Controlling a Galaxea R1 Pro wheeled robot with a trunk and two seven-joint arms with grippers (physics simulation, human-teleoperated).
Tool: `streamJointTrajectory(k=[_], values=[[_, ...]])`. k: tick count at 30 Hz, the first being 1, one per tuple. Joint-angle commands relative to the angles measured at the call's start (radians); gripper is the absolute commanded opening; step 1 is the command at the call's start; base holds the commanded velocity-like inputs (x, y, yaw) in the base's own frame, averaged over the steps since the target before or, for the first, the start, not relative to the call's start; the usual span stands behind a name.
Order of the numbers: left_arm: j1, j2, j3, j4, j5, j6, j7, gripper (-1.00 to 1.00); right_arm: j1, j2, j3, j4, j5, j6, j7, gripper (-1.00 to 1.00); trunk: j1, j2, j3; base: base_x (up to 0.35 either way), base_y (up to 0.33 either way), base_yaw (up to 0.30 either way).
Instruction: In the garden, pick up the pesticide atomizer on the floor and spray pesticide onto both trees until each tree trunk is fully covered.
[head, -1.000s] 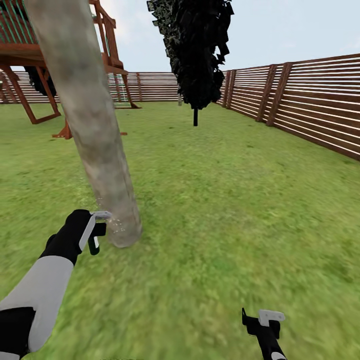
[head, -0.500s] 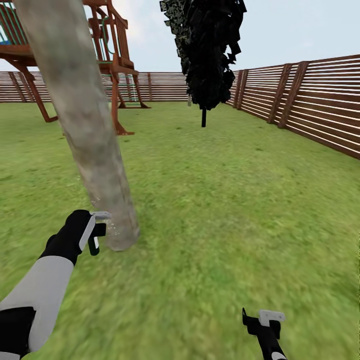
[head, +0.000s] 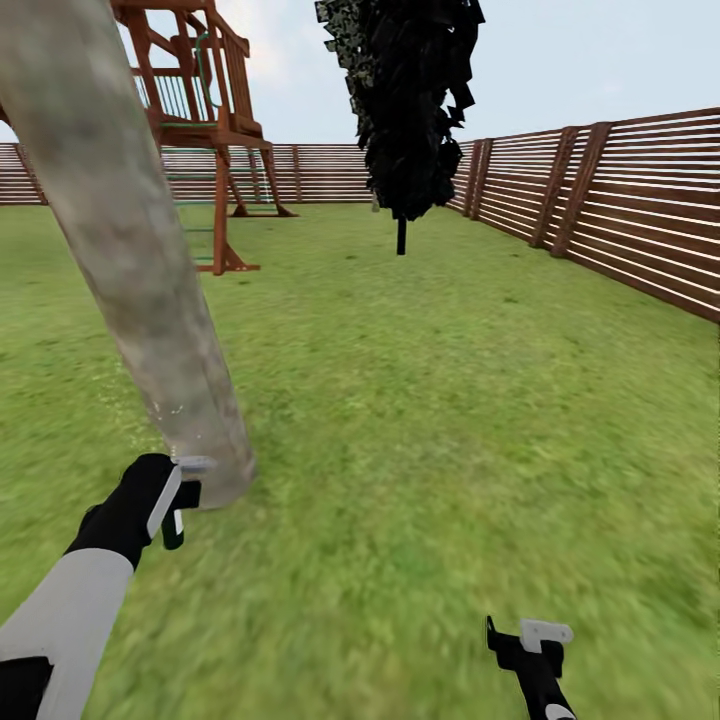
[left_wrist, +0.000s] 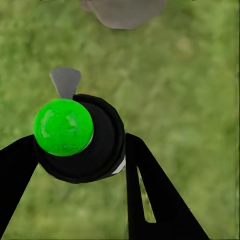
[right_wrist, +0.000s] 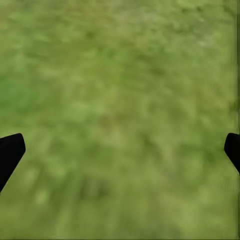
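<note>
One thick grey-tan tree trunk leans across the left of the head view and meets the grass floor near my left hand. My left gripper is shut on the pesticide atomizer, just short of the trunk's base. In the left wrist view the atomizer shows a bright green cap, a black body and a grey nozzle aimed at the trunk base. A few white specks of pesticide dot the lower trunk. My right gripper hangs open and empty low over the grass.
A red-brown wooden playset stands behind the trunk. A thin-trunked dark-leaved tree rises at the back centre. The brown slatted fence runs along the right and across the back. Open lawn lies to the right.
The view has swung, so the playset now sits further right of the trunk. My left gripper with the atomizer has dropped lower, close to the trunk's base. The right gripper holds its place.
</note>
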Motion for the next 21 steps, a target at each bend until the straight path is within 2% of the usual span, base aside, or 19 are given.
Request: streamJointTrajectory(k=[1,3,5,7,10,12,14,15,17,18,19,21], values=[[0.000,-0.004,-0.001,-0.003,0.002,0.004,0.006,-1.00,0.000,0.000,0.008,0.000,-0.010,-0.003,-0.001,1.00,0.000,0.000,-0.001,0.208,-0.208,0.005],[-0.007,-0.016,-0.003,-0.009,0.001,0.002,0.008,-1.00,0.000,0.000,0.009,0.000,-0.010,-0.003,-0.001,1.00,0.000,0.000,-0.001,0.232,-0.192,0.138],[-0.008,-0.007,0.004,-0.018,-0.002,0.001,0.008,-1.00,0.000,0.000,0.009,0.000,-0.010,-0.003,-0.001,1.00,0.000,0.000,-0.001,0.234,-0.162,0.253],[0.002,0.014,0.006,-0.019,-0.003,0.000,0.013,-1.00,0.000,0.000,0.009,0.000,-0.010,-0.003,-0.001,1.00,0.000,0.000,-0.001,0.074,-0.040,0.274],[0.022,0.021,0.007,-0.020,0.003,-0.001,0.051,-1.00,0.000,0.001,0.009,0.000,-0.009,-0.003,-0.001,1.00,0.000,0.000,-0.001,0.008,-0.004,0.277],[0.026,0.009,0.006,-0.015,0.006,-0.022,0.056,-1.00,0.000,0.001,0.009,0.000,-0.010,-0.003,-0.001,1.00,0.000,0.000,-0.001,0.001,-0.001,0.243],[0.028,-0.010,0.006,-0.016,0.006,-0.086,0.063,-1.00,0.000,0.002,0.009,0.000,-0.010,-0.003,-0.001,1.00,0.000,0.000,-0.001,0.095,-0.049,0.060],[0.028,-0.012,0.006,-0.014,0.006,-0.097,0.065,-1.00,0.000,0.002,0.009,0.000,-0.009,-0.003,-0.001,1.00,0.000,0.000,-0.001,0.194,-0.126,0.018],[0.029,-0.017,0.003,-0.015,0.004,-0.106,0.070,-1.00,0.000,0.002,0.009,0.000,-0.009,-0.003,-0.001,1.00,0.000,0.000,-0.001,0.224,-0.151,0.006],[0.029,-0.035,0.001,-0.015,0.000,-0.112,0.073,-1.00,0.000,0.001,0.009,0.000,-0.009,-0.003,-0.001,1.00,0.000,0.000,-0.001,0.262,-0.154,0.001],[0.029,-0.040,0.003,-0.016,-0.001,-0.114,0.073,-1.00,0.000,0.001,0.009,0.001,-0.009,-0.003,-0.001,1.00,0.000,0.000,-0.001,0.276,-0.144,0.000],[0.029,-0.040,0.005,-0.017,-0.002,-0.115,0.074,-1.00,0.000,0.000,0.009,0.001,-0.009,-0.003,-0.001,1.00,0.000,0.000,-0.001,0.280,-0.148,0.000]])
